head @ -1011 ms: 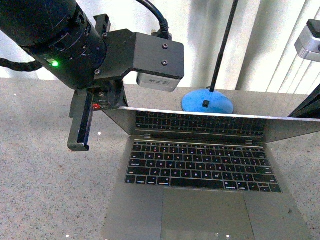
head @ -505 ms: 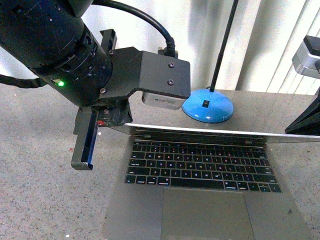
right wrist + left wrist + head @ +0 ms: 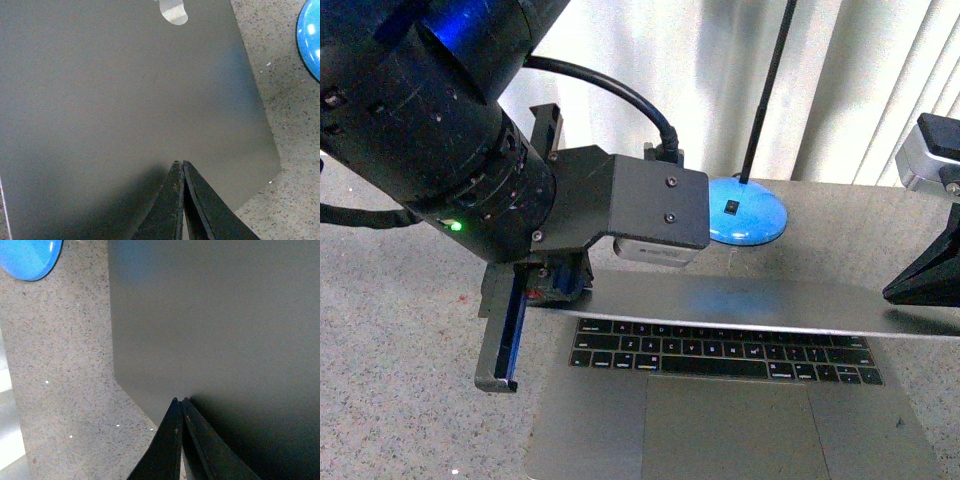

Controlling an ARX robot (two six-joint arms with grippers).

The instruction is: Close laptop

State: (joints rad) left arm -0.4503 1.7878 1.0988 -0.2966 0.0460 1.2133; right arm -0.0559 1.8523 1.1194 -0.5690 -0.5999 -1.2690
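Two grippers on one lid, that's the picture! The laptop sits on the speckled grey countertop, front and centre, with its lid folded well down over the deck but not yet flat. The nearer rows of the black keyboard and the big trackpad can be seen under the lid's front edge. The bulky black left arm hangs over the laptop's left rear corner, a green light glowing on its casing. From the left wrist camera, the left gripper has its jaws pressed together with nothing between them, and the tips rest on the lid's grey outer face close to a rounded corner. Over at the laptop's right side it's the same story: the right gripper has its jaws squeezed closed and empty, tips down on the lid near the other corner. The shiny apple logo peeks in further along that face. Just behind the laptop stands a blue lamp base, apart from the lid, with a thin black pole rising from it. Pale curtains hang beyond the countertop.
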